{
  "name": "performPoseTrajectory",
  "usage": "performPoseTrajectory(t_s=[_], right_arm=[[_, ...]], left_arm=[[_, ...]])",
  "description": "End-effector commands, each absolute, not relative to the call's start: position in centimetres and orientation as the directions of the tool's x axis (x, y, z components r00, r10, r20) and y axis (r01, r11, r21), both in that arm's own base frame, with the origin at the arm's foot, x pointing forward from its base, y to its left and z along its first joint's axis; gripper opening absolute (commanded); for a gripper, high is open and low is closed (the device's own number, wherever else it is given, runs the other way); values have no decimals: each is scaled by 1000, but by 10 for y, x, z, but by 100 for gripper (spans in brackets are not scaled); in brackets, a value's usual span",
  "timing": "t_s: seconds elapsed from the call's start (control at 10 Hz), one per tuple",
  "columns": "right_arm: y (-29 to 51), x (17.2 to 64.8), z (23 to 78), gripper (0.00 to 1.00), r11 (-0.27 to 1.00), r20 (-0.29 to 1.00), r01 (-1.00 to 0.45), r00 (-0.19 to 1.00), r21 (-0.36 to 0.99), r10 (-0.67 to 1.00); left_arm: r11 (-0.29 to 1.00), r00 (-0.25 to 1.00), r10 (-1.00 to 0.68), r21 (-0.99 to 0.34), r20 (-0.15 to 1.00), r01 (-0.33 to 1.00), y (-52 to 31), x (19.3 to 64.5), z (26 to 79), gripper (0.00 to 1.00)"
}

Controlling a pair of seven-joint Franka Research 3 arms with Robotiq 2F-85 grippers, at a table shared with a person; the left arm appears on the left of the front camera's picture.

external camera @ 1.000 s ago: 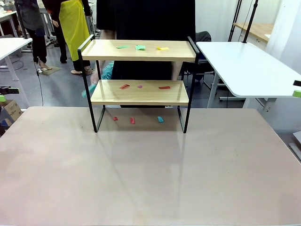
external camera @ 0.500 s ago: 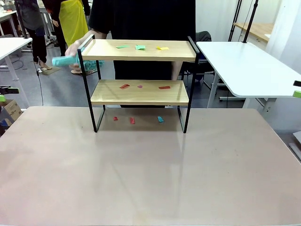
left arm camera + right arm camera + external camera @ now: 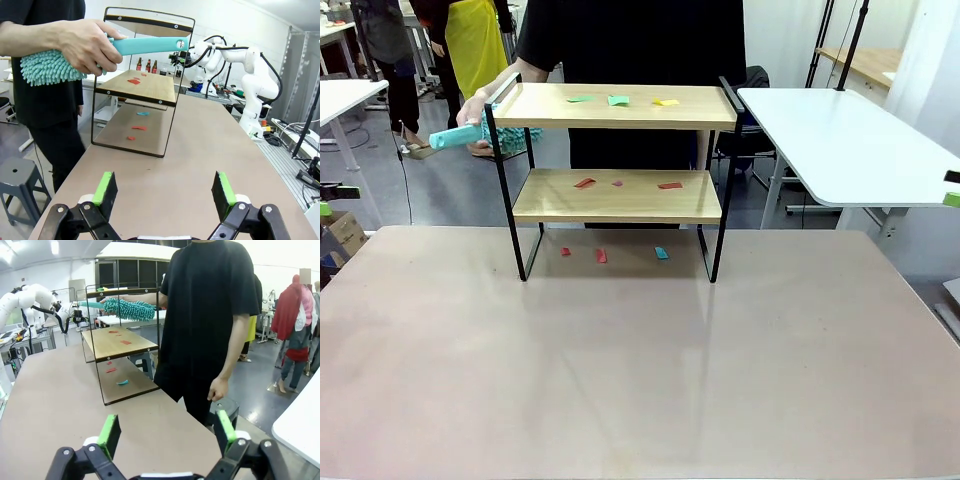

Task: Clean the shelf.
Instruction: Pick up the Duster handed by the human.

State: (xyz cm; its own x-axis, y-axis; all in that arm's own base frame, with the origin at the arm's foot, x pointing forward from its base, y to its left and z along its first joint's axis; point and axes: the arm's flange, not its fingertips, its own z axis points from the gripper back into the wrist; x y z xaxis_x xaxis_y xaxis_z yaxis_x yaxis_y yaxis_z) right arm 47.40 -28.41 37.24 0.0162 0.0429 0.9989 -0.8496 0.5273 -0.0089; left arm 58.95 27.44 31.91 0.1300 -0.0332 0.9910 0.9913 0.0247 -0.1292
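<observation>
A: Entry one, nearest: left end effector (image 3: 164, 185), right end effector (image 3: 167, 429)?
B: Both spread wide, holding nothing, over the near desk (image 3: 640, 380).
A: Entry two: shelf (image 3: 620, 205)?
B: Far middle of the desk. Paper scraps on its top board (image 3: 618, 101), its lower board (image 3: 584, 183) and the desk beneath (image 3: 601, 256). None cleared.
A: Farthest?
B: Person's hand (image 3: 475, 105) gripping a teal duster (image 3: 455, 136) beside the shelf's left end. Cleaning, I judge, not yet begun.
</observation>
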Motion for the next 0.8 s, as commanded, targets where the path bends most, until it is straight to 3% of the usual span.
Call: performPoseTrajectory(t_s=[0.0, 0.7], right_arm=[[-279, 471, 378, 100, 536, 998, -844, 42, 11, 44], [-279, 471, 378, 100, 536, 998, -844, 42, 11, 44]], left_arm=[[22, 127, -34, -126, 991, 992, 274, 590, 321, 100], [25, 130, -33, -129, 991, 991, 274, 590, 319, 100]])
